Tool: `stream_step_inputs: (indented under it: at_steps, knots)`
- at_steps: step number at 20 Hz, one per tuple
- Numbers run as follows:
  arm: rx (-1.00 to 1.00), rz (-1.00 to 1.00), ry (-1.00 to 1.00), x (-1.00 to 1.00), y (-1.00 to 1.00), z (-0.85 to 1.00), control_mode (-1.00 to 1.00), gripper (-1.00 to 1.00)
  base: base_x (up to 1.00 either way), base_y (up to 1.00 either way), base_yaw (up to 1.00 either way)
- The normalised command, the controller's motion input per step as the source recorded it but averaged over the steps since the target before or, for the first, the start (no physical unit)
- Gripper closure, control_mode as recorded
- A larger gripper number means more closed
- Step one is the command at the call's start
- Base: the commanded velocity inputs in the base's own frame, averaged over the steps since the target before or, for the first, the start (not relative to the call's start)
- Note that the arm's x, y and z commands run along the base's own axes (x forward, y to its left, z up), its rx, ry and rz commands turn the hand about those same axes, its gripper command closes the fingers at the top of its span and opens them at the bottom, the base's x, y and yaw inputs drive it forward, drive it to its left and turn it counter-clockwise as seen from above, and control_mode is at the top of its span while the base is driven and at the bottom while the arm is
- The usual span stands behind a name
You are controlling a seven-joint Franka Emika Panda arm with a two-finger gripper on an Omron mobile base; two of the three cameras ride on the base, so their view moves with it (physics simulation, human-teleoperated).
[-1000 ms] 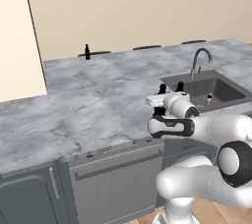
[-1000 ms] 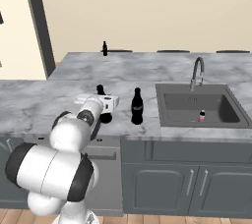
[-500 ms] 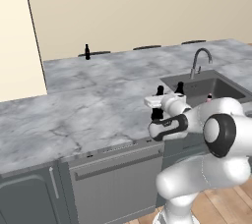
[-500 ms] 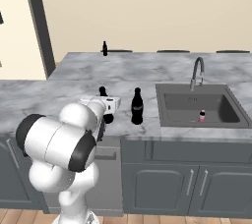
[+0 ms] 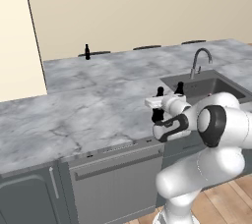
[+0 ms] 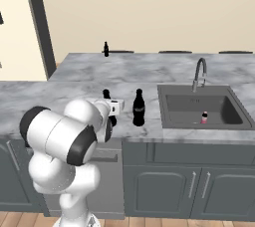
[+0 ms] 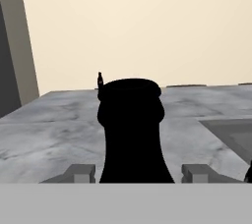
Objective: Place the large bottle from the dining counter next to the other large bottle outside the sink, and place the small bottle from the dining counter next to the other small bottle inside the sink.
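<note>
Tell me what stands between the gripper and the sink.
A large black bottle stands upright on the counter between the sink and the gripper, whose jaws flank a second bottle; the right base view shows it.

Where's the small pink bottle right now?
The small pink bottle stands inside the dark grey sink basin, toward its right front in the right base view, below the curved faucet.

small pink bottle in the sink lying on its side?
No. The small pink bottle stands upright on the floor of the sink, right of centre.
</note>
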Motion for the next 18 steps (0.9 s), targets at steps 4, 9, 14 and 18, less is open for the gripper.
stream_step_inputs:
  at_steps: [4,9,14,18]
  knots:
    - [0.01,0.00,-0.07,0.09,0.00,-0.33,-1.00,1.00,0.00,0.00,0.00]
    - [0.00,0.00,-0.08,0.09,0.00,-0.23,-1.00,1.00,0.00,0.00,0.00]
    - [0.00,0.00,-0.04,0.00,0.00,-0.05,-1.00,1.00,0.00,0.00,0.00]
    - [0.00,0.00,-0.01,0.00,0.00,-0.02,-1.00,1.00,0.00,0.00,0.00]
